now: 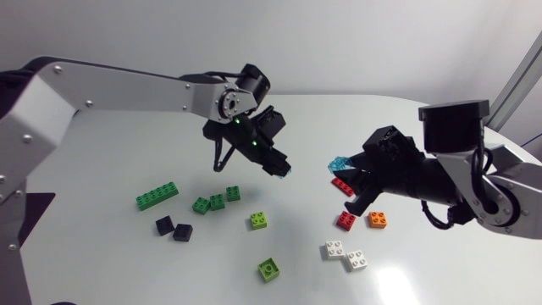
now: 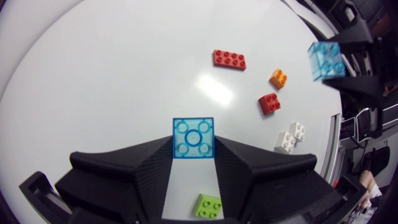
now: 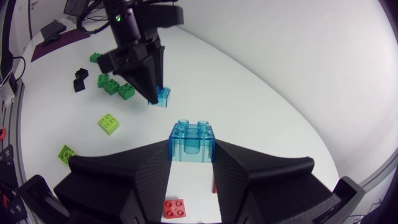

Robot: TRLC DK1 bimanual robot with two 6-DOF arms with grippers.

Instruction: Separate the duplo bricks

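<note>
Each gripper holds one clear blue duplo brick, and the two bricks are apart. My left gripper (image 1: 279, 167) hangs above the table's middle, shut on a blue brick (image 2: 193, 137) seen from its underside. My right gripper (image 1: 345, 172) hovers to the right, shut on the other blue brick (image 3: 192, 142), studs up. In the right wrist view the left gripper (image 3: 155, 98) and its blue brick (image 3: 163, 97) are ahead of my fingers. The left wrist view shows the right gripper's brick (image 2: 326, 60) ahead to one side.
On the table lie a green long brick (image 1: 157, 196), small green bricks (image 1: 216, 202), two black bricks (image 1: 173, 227), lime bricks (image 1: 258, 220) (image 1: 269, 268), white bricks (image 1: 345, 254), a red brick (image 1: 346, 220), an orange brick (image 1: 378, 220) and a flat red brick (image 1: 342, 186).
</note>
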